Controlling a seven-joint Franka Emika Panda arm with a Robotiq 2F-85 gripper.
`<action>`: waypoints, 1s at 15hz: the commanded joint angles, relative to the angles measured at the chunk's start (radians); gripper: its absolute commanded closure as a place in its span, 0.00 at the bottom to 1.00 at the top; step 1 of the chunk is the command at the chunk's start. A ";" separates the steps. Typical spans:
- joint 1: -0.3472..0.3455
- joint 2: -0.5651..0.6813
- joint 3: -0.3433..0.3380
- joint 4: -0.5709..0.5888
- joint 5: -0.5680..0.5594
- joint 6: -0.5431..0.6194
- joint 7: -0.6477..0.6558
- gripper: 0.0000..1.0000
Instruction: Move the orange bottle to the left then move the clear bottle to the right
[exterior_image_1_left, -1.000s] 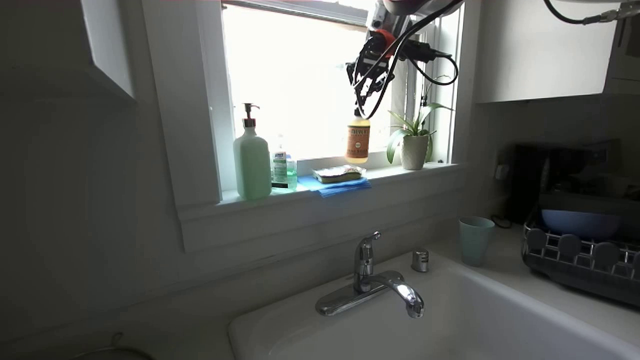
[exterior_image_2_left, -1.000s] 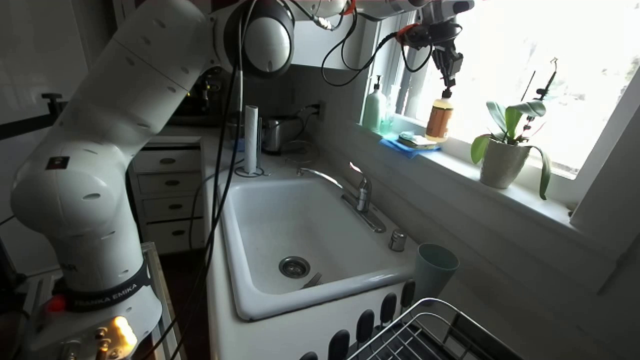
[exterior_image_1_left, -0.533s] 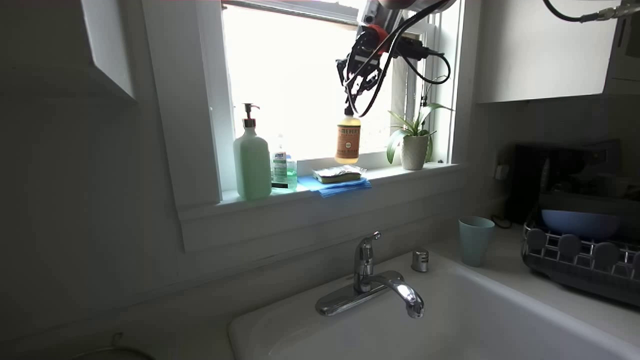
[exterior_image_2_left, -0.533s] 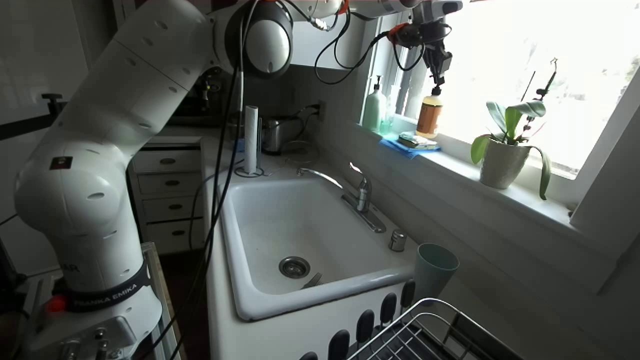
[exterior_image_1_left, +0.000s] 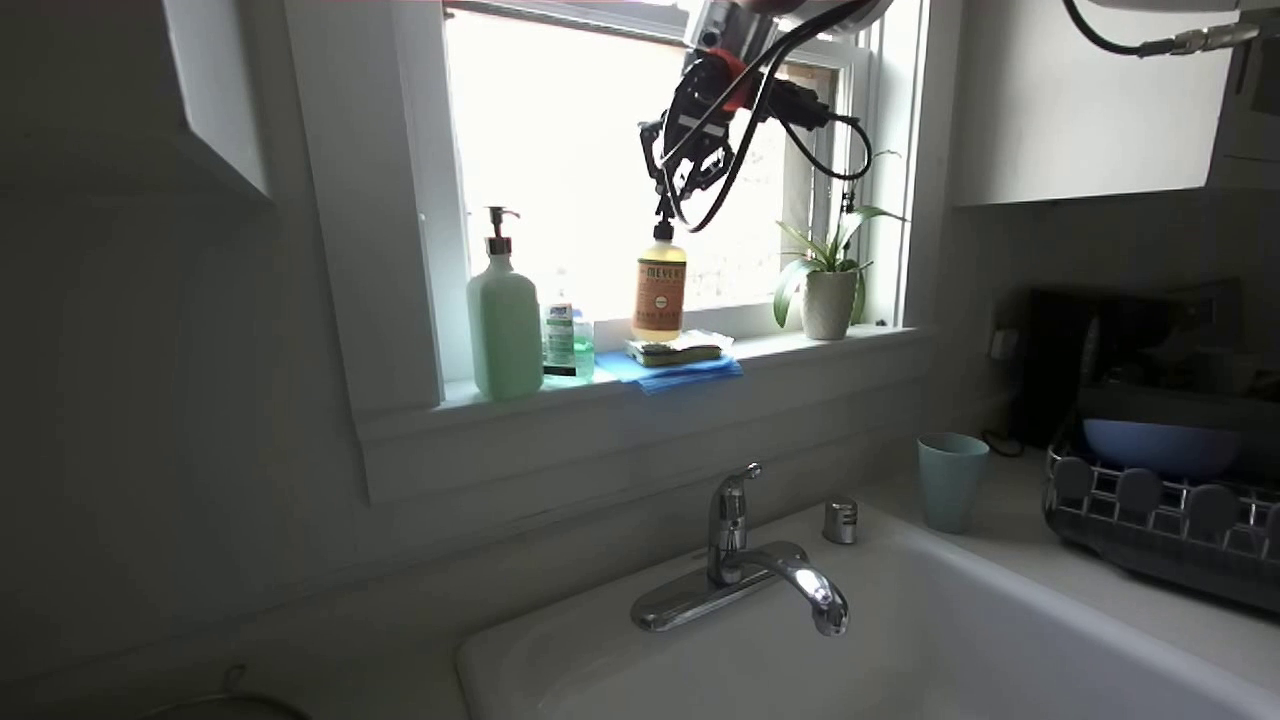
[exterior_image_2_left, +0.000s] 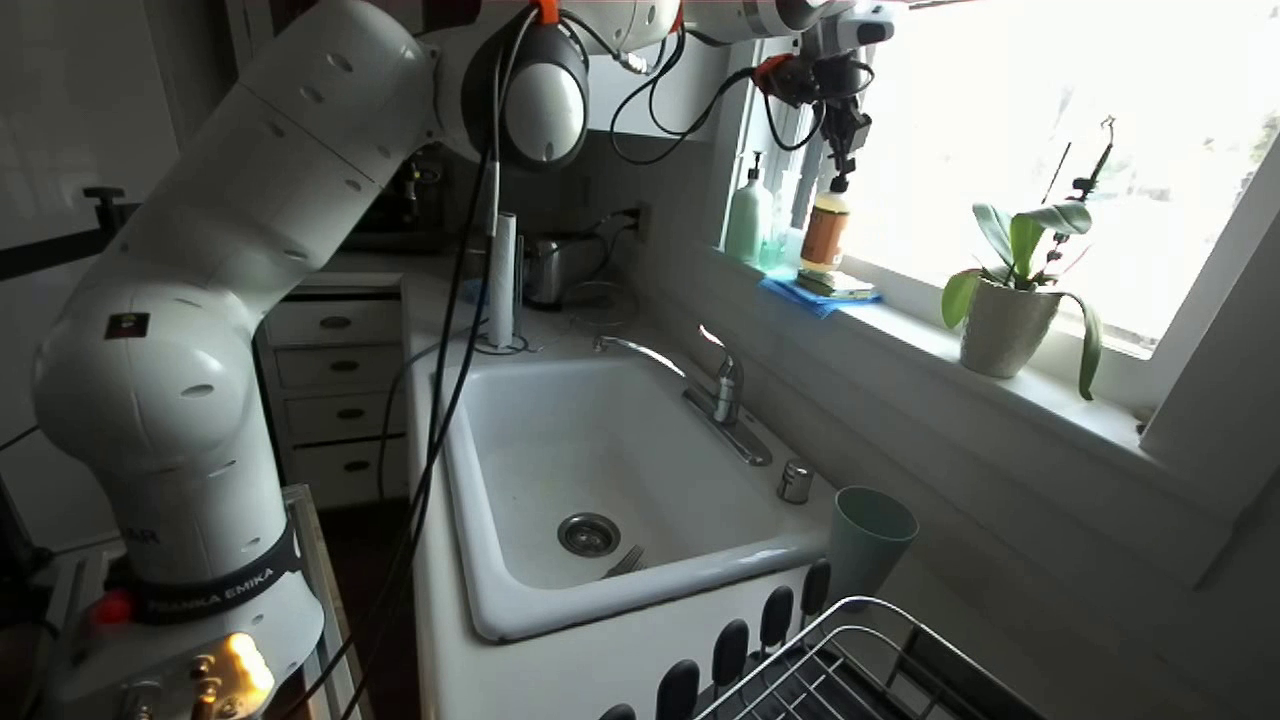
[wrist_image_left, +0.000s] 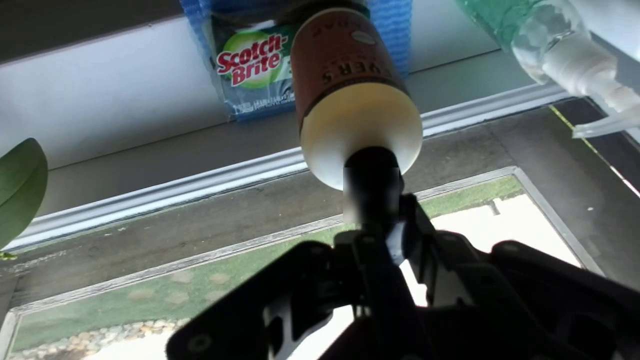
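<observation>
The orange bottle (exterior_image_1_left: 659, 295) hangs nearly upright from my gripper, in both exterior views (exterior_image_2_left: 825, 235) and in the wrist view (wrist_image_left: 345, 60). My gripper (exterior_image_1_left: 665, 212) is shut on its dark cap, also in an exterior view (exterior_image_2_left: 843, 168) and the wrist view (wrist_image_left: 380, 210). The bottle's base is close above or behind the sponge pack on the sill; I cannot tell if they touch. The clear bottle (exterior_image_1_left: 583, 358), greenish with a pale label, stands on the sill left of it, partly behind the green pump dispenser. It also shows in an exterior view (exterior_image_2_left: 778, 240) and the wrist view (wrist_image_left: 545, 40).
The pale-green pump dispenser (exterior_image_1_left: 506, 330) stands at the sill's left end. The sponge pack (exterior_image_1_left: 680, 348) lies on a blue cloth (exterior_image_1_left: 690, 376). A potted plant (exterior_image_1_left: 828, 300) stands at the right. The faucet (exterior_image_1_left: 730, 540) and sink lie below. Window glass is behind.
My gripper has carried the orange bottle leftward in both exterior views, from right of the sponge pack to over its left part. It has lowered slightly in the last half second.
</observation>
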 joint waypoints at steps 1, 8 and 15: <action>-0.003 0.047 0.035 0.095 0.043 0.002 -0.020 0.96; -0.007 0.090 0.077 0.130 0.080 0.008 -0.017 0.96; -0.004 0.113 0.075 0.147 0.073 0.011 -0.031 0.96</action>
